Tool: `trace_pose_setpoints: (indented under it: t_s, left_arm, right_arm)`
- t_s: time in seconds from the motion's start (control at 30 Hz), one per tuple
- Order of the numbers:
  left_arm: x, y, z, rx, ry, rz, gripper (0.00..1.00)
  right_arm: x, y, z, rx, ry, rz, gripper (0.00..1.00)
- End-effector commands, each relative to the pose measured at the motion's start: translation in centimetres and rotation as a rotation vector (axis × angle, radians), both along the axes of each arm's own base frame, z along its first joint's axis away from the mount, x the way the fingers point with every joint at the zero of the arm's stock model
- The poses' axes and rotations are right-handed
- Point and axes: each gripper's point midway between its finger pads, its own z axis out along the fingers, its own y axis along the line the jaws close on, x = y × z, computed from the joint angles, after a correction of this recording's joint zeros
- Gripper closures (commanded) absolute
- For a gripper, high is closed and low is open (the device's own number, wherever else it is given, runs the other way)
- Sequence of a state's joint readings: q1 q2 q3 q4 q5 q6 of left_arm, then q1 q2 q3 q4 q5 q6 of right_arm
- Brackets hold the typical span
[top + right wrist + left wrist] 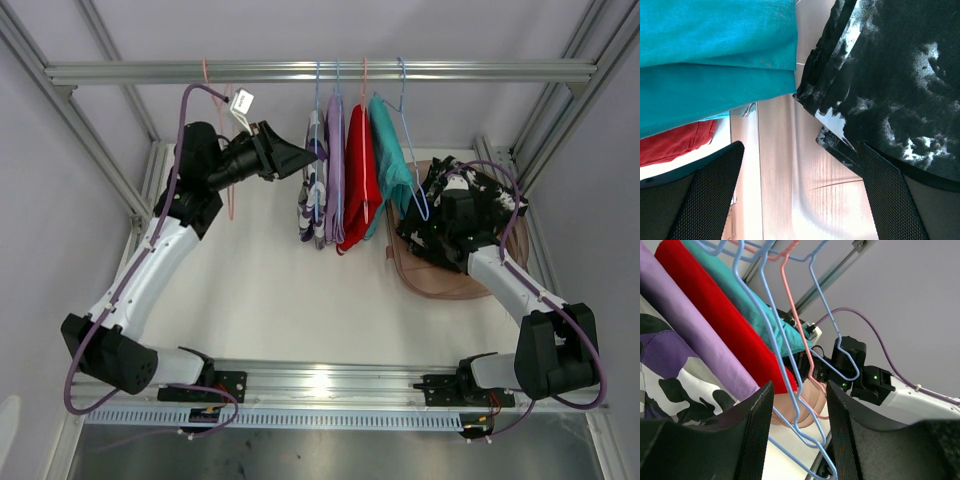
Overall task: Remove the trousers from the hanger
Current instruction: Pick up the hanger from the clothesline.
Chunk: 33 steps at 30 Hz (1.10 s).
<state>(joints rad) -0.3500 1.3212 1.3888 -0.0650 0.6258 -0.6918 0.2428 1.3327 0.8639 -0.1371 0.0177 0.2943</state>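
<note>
Four trousers were seen hung side by side from the rail (320,71) on wire hangers: the patterned pair (314,195), the lilac pair (335,160), the red pair (360,175) and the teal pair (388,150), in that order from left to right. The black pair (490,190) was found off the rail, heaped on a tan tray (440,285) at the right of the table (260,290). The left gripper (305,160) was held at hanger height, pointed at the patterned pair and just beside it. Its fingers (757,430) were spread, and nothing was pinched between them. Blue and pink hanger wires were seen through the gap, though whether any wire was touched could not be told. The right gripper (800,145) was set low over the tray, beside the black pair. Its fingers (710,195) were spread wide, with only the tray's surface shown between them. The black cloth was seen at the edge of one finger, the teal cloth above the other. An empty pink hanger (207,85) was seen on the rail, left of the left gripper.
</note>
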Motion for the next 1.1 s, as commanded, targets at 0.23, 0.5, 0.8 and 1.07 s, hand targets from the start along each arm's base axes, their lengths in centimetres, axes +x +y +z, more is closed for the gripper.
trace_pose_setpoints:
  t_s: [0.23,0.5,0.8,1.07]
  left_arm:
    - [1.0,-2.6,0.4,0.038,-0.049,-0.044,0.51]
    - [1.1,-4.0,0.8,-0.033,0.01,-0.12,0.61]
    - [1.1,-5.1,1.6,-0.085,0.028,-0.186,0.64]
    - [1.1,-5.7,1.3,-0.102,0.056,-0.215,0.73]
  right_arm:
    - [0.2,0.2,-0.4,-0.007,-0.005,0.015,0.01]
    - [0.2,0.2,-0.9,-0.011,0.015,0.016,0.01]
    - [0.2,0.2,-1.0,-0.009,0.018,0.013,0.01]
    - [0.2,0.1,-1.0,-0.011,0.018,0.013,0.0]
